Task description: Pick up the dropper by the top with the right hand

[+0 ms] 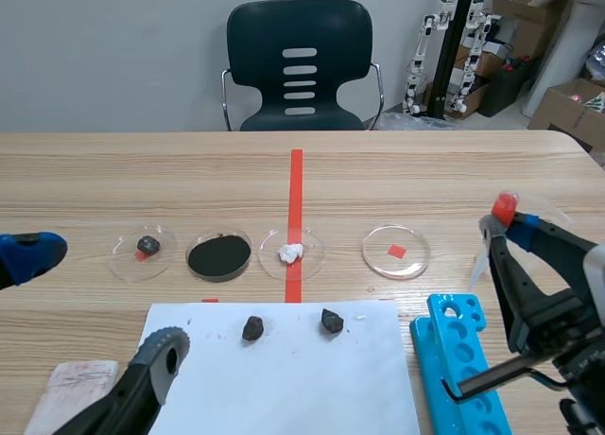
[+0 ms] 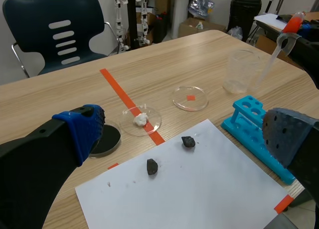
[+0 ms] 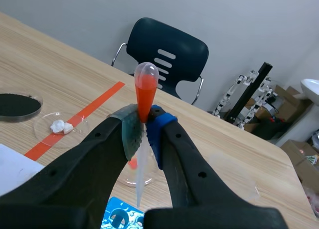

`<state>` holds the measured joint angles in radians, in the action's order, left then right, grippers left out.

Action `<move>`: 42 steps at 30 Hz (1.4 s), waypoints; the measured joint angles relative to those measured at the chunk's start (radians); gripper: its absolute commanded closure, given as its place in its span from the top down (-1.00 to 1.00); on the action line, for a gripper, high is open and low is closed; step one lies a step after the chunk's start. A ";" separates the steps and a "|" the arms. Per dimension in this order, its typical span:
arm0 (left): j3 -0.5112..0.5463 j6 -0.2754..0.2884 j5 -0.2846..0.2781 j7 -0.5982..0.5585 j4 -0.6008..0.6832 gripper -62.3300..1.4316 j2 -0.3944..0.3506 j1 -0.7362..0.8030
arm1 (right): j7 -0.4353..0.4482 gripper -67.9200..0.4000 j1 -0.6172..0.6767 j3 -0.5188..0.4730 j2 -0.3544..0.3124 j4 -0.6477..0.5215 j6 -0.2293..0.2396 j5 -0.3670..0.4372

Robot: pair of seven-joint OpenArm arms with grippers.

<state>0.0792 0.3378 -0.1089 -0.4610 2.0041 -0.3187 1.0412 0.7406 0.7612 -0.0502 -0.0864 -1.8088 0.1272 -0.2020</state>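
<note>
**Dropper clamped in the right gripper**

The right gripper [image 3: 143, 128] is closed tight on the clear plastic dropper with the red bulb [image 3: 146, 87], pinching it just under the bulb. The bulb points up and the thin tip hangs down, close to the clear glass beaker [image 2: 242, 72] and the bright blue test-tube rack [image 1: 460, 359] at the right end of the wooden bench [image 1: 189, 180]. Over on the other side, the left gripper [image 2: 183, 125] hovers low with its fingers spread wide, holding nothing, above the white paper sheet [image 1: 284, 388].
</note>
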 measured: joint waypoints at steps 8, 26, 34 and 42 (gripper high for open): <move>0.000 0.000 0.000 0.000 0.000 1.00 0.000 0.000 | 0.000 -0.98 0.072 0.000 -0.004 -0.093 0.000 0.006; 0.000 0.000 0.000 0.000 0.000 1.00 0.000 0.000 | -0.062 -0.98 0.137 0.000 -0.005 -0.141 0.001 0.193; 0.000 0.000 0.000 0.000 0.000 1.00 0.000 0.000 | -0.062 -0.98 0.137 0.000 -0.005 -0.141 0.001 0.192; 0.000 0.000 0.000 0.000 0.000 1.00 0.000 0.000 | -0.062 -0.98 0.137 0.000 -0.005 -0.141 0.001 0.192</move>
<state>0.0792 0.3378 -0.1089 -0.4610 2.0041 -0.3187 1.0412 0.6788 0.8982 -0.0502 -0.0914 -1.9499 0.1284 -0.0105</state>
